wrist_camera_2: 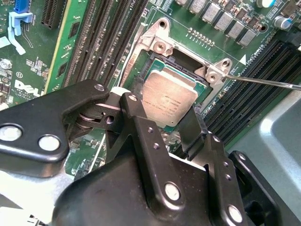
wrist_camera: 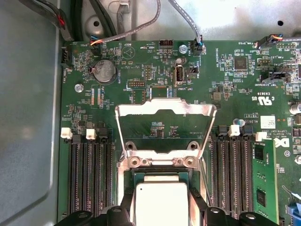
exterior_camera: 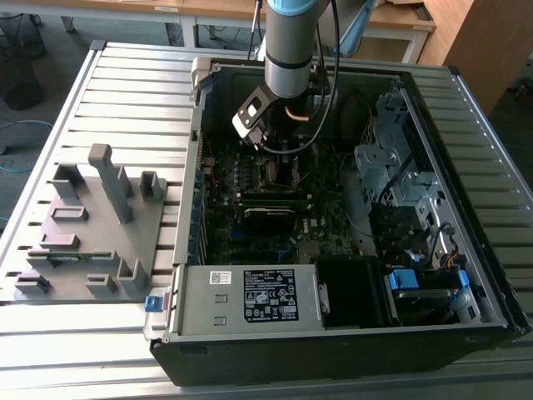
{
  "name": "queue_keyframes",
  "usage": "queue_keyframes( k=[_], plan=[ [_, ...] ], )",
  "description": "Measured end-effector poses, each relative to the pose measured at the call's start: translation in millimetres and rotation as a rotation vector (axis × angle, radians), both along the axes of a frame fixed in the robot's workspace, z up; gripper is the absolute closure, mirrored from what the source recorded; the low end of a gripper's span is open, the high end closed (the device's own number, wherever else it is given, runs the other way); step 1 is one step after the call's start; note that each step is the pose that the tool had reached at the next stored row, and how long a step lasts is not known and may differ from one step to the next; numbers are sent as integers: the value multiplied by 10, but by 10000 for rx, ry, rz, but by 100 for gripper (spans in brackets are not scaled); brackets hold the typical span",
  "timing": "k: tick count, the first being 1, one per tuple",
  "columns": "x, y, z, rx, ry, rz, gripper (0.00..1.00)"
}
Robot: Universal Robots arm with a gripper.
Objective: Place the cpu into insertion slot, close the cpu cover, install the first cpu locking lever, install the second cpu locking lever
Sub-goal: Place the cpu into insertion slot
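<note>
On the slatted counter, going from the exterior view's left, you have the grey parts fixture. Next to it is the open computer case, with the arm reaching down into it over the motherboard.

The step in hand looks like seating the cpu in the insertion slot. In both wrist views the chip lies over the socket, inside its silver rim. I cannot tell whether it is fully down.

To do this well, hold the chip level and square to the rim. Lower it straight, with no sideways slide, because the contacts underneath would likely bend under a skewed push. Use almost no downward force: the chip should drop in under its own weight if it is lined up.

The cpu cover stands swung open beyond the socket, clear of the chip. A thin locking lever juts out beside the socket's corner, so keep your wrist away from both.

The fingers are parted only to the chip's width. One sits against each of two opposite edges, so they look closed on the cpu. They touch nothing else that I can see.
</note>
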State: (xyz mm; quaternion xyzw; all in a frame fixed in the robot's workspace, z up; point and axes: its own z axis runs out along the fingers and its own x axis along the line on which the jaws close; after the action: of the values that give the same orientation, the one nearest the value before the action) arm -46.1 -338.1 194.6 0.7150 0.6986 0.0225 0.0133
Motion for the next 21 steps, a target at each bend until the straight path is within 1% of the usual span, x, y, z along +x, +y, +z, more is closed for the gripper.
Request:
queue_keyframes(
  k=[4, 21],
  plan=[
    [0, 0, -14, -3, 2, 1, 46],
    [0, 0, -27, -1, 1, 1, 46]
  ],
)
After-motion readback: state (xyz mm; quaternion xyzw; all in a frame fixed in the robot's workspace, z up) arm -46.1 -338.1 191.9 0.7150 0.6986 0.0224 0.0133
